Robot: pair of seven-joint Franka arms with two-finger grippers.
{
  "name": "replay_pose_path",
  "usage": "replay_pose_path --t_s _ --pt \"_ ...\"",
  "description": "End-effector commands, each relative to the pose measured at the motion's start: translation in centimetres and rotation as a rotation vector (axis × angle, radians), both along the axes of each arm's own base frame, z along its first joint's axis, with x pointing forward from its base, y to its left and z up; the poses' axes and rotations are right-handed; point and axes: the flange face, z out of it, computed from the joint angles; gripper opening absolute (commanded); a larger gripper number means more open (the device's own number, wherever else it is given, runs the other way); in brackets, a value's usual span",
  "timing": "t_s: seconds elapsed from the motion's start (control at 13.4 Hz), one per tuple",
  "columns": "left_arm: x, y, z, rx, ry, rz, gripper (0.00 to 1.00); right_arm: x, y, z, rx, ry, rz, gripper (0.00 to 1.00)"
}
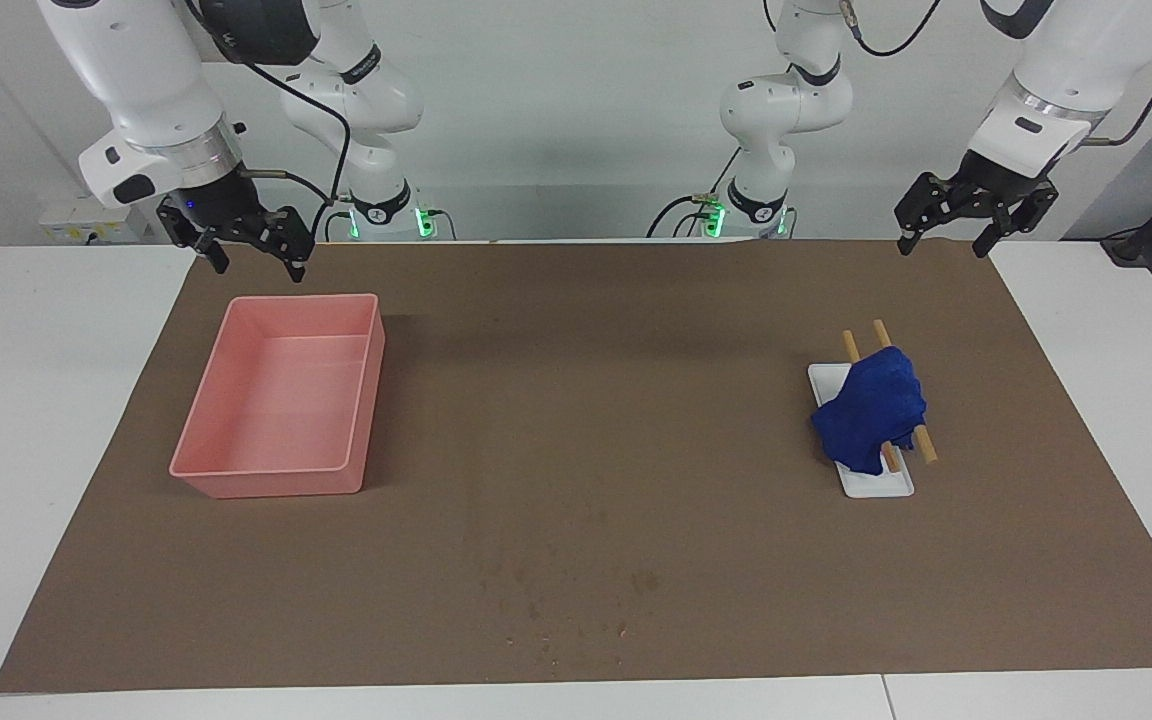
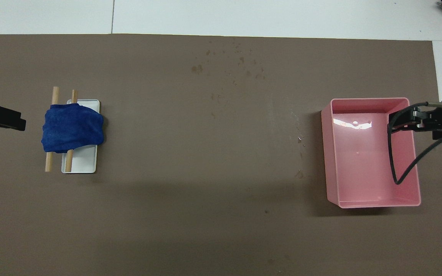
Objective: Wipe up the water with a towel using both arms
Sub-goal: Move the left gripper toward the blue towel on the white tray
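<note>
Opening stage of the wiping task, with nothing yet grasped. The towel (image 1: pixel 873 408), a deep-blue cloth, lies draped over two wooden sticks (image 1: pixel 926 447) that rest across a small white tray (image 1: pixel 881 485) at the left arm's end of the bench (image 1: pixel 56 400), on the brown mat (image 1: pixel 586 420). The left claw (image 1: pixel 946 243) hangs in the air over the mat at about the towel's depth, well apart from the towel, its fingers spread and holding nothing. The right claw (image 1: pixel 256 262) hangs likewise over the pink bin (image 1: pixel 281 400) at the right arm's end, its fingers spread and empty. The bin appears to be empty, the glint on its floor in the overhead view being only reflected light. Small dark drops (image 2: pixel 240 61) mark the middle of the mat, farther from the robots than both tray and bin; these are presumably the water to be wiped.

The next move probably falls to the left arm: descend over the towel, pinch its raised fold without catching the sticks, and lift it clear.
</note>
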Motion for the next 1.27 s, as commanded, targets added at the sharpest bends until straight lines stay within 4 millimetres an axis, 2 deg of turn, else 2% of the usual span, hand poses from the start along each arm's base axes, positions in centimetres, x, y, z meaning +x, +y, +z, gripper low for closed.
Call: replay_pose_path --t_s 0.0,0.22,0.45,0.6,0.67,0.82,0.97,1.12,1.2 --pt "-0.5 -0.1 0.3 -0.008 0.004 -0.009 1.00 -0.2 -0.2 0.1 0.019 0.006 0.016 1.00" --pt "-0.6 0.0 0.2 -0.005 0.007 -0.016 1.00 -0.2 -0.3 0.1 0.019 0.006 0.014 1.00" --pt "-0.8 0.5 -1.1 0.000 -0.029 0.003 1.00 -0.2 -0.3 0.0 0.018 0.007 0.013 1.00" --pt "-1.1 1.1 -4.0 0.007 -0.105 0.024 1.00 -0.2 -0.2 0.1 0.018 0.006 0.013 1.00" --pt "-0.6 2.6 -5.2 0.009 -0.128 0.053 1.00 -0.2 -0.3 0.1 0.020 0.006 0.013 1.00" --pt "1.1 3.5 -7.2 0.005 -0.153 0.068 1.00 -0.2 -0.3 0.0 0.018 0.007 0.011 1.00" --pt "2.5 4.0 -11.3 0.002 -0.172 0.090 1.00 -0.3 -0.2 0.1 0.020 0.007 0.013 1.00" --pt "2.9 4.4 -16.2 -0.003 -0.194 0.132 1.00 -0.2 -0.3 0.1 0.018 0.006 0.011 1.00" --pt "2.9 4.5 -17.9 -0.003 -0.208 0.135 1.00 -0.2 -0.2 0.0 0.020 0.007 0.013 1.00"
